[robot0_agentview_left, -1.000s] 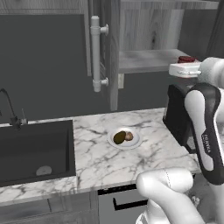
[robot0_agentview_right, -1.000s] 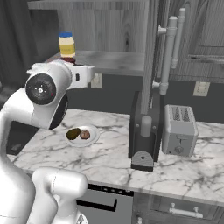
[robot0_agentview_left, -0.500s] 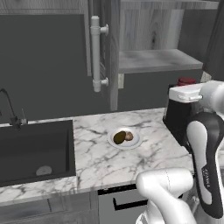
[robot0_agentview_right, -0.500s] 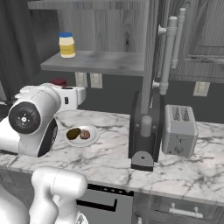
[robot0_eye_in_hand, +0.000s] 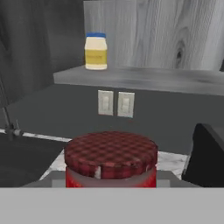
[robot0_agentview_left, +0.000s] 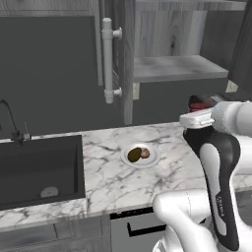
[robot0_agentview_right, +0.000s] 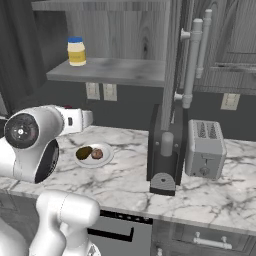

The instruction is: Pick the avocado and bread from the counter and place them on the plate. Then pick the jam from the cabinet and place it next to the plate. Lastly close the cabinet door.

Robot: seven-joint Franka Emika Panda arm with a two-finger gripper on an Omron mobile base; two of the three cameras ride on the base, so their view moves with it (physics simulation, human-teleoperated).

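Jam jar (robot0_eye_in_hand: 111,161): sitting clamped in the gripper (robot0_eye_in_hand: 111,181), hanging above the marble counter (robot0_agentview_left: 108,167). Plate (robot0_agentview_left: 151,160): lying on the counter, carrying avocado (robot0_agentview_left: 134,155) and bread (robot0_agentview_left: 144,153) side by side. Cabinet door (robot0_agentview_left: 120,59): standing open.

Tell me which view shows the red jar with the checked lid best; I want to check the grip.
The hand view: the red jar with the checked lid is close, central. The left base view gives a red sliver behind the arm; the right, a speck.
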